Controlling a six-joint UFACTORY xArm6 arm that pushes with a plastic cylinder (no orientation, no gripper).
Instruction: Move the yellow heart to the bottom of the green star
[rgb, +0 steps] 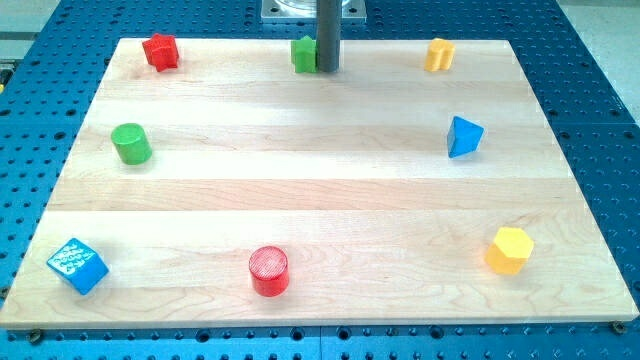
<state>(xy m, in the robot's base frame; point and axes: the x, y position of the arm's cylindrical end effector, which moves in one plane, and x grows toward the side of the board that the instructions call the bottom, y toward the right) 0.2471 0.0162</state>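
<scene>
Nearest the camera lie a blue cube (77, 266), a red cylinder (268, 271) and a yellow hexagon (509, 250). At the view's top, my tip (327, 70) rests just right of the green star (304, 54), apparently touching it; the rod has no jaws, so nothing opens or closes. The yellow heart (439, 55) sits well apart to the view's right, apparently unmoved. Judged step: approach. The next move calls for reaching the heart's far right side, then pushing it leftward and down, below the star.
</scene>
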